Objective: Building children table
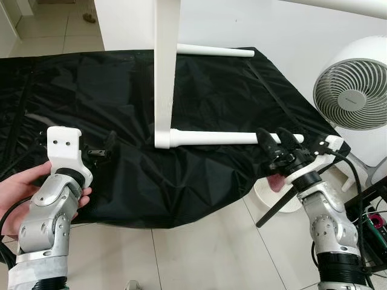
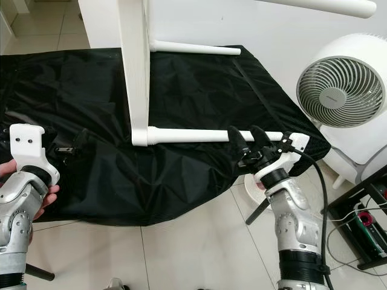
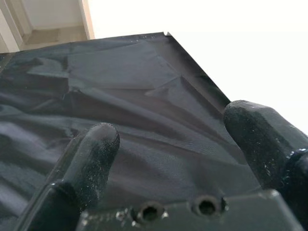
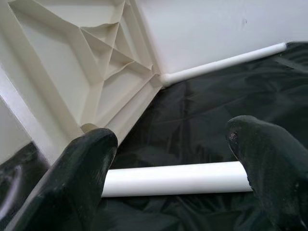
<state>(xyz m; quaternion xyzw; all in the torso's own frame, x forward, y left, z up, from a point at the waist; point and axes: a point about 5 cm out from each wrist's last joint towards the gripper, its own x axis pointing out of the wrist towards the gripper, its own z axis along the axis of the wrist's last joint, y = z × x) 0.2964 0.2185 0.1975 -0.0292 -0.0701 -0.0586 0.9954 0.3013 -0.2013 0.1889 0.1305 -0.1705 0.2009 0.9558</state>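
A white children's table lies on its side on a black sheet (image 1: 211, 96), its top (image 1: 166, 60) standing on edge. One white leg (image 1: 224, 138) runs level just above the sheet, and another leg (image 1: 214, 51) lies farther back. My right gripper (image 1: 273, 138) is open at the near leg's free end. In the right wrist view its fingers (image 4: 86, 163) lie across that leg (image 4: 178, 179), with the ribbed underside (image 4: 72, 62) beyond. My left gripper (image 1: 103, 150) is open over the sheet to the left, with nothing between its fingers (image 3: 96, 149).
A person's hand (image 1: 18, 187) holds my left forearm at the lower left. A white fan (image 1: 357, 90) stands to the right of the sheet. A black shelf with cables on it stands beside my right arm.
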